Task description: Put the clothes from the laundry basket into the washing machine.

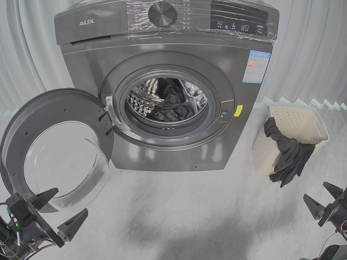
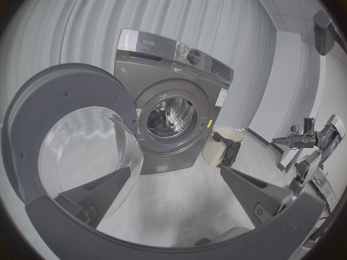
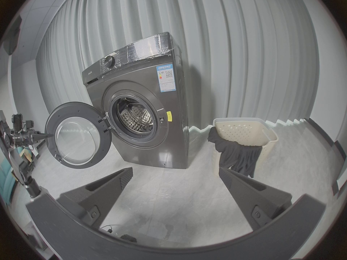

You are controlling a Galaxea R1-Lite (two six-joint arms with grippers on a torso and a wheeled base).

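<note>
The grey washing machine [image 1: 166, 55] stands with its round door [image 1: 43, 105] swung open to the left. Black clothes [image 1: 170, 109] lie inside the drum. To the machine's right sits a cream laundry basket [image 1: 300, 121] with a black garment [image 1: 289, 152] draped over its front rim and hanging down outside. My left gripper [image 1: 71, 200] is open and empty, low in front of the door. My right gripper [image 1: 315, 190] is open and empty too, just in front of the basket [image 3: 245, 130] and below the hanging garment [image 3: 235, 154].
The pale floor [image 1: 188, 206] in front of the machine is bare between the two arms. White curtains [image 1: 311, 37] hang behind the machine and the basket. The open door [image 2: 54, 87] juts out close to my left gripper [image 2: 175, 168].
</note>
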